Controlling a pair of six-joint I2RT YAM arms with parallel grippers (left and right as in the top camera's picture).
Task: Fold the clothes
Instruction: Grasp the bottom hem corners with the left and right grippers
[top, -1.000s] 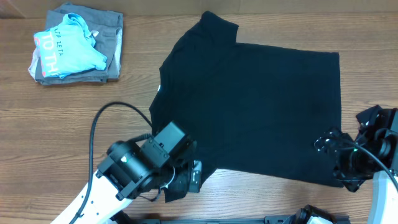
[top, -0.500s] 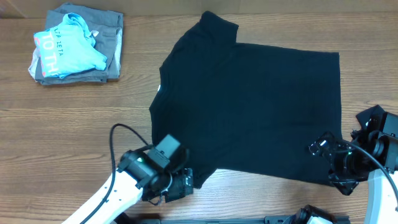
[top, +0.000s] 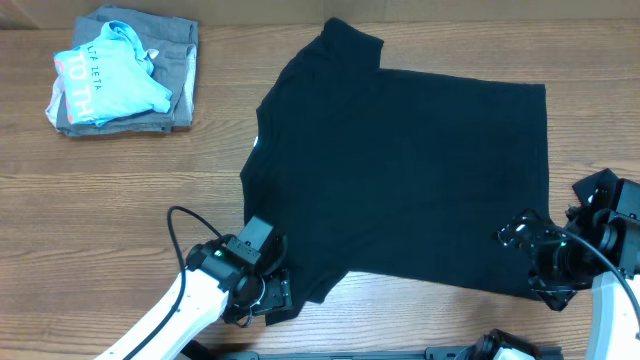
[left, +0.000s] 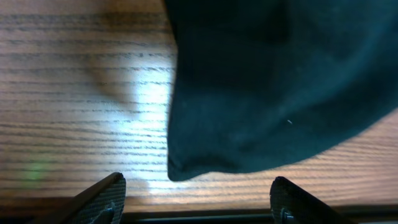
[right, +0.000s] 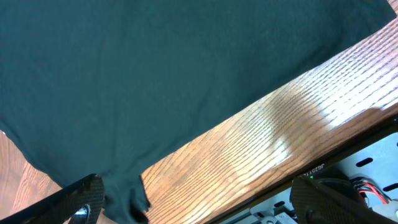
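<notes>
The clothes are a black T-shirt (top: 400, 160) spread flat on the wooden table, neck to the left. My left gripper (top: 278, 296) sits low at the near sleeve. In the left wrist view its jaws (left: 196, 205) stand wide apart, and the rounded sleeve end (left: 186, 167) lies just ahead of them, not between them. My right gripper (top: 530, 262) is at the shirt's near right hem corner. It is open too (right: 199, 205), with the near sleeve showing beside its left finger (right: 84, 198) and bare wood across the gap.
A grey folded garment (top: 180, 60) with a light blue lettered shirt (top: 110, 75) on top lies at the back left. The table's front edge (right: 323, 155) runs just under both grippers, with a metal frame (right: 354, 177) below it.
My left arm has dropped lower and slid a little left toward the front edge, and its jaws have narrowed slightly. The right arm has shifted only slightly. The shirt has not moved.
</notes>
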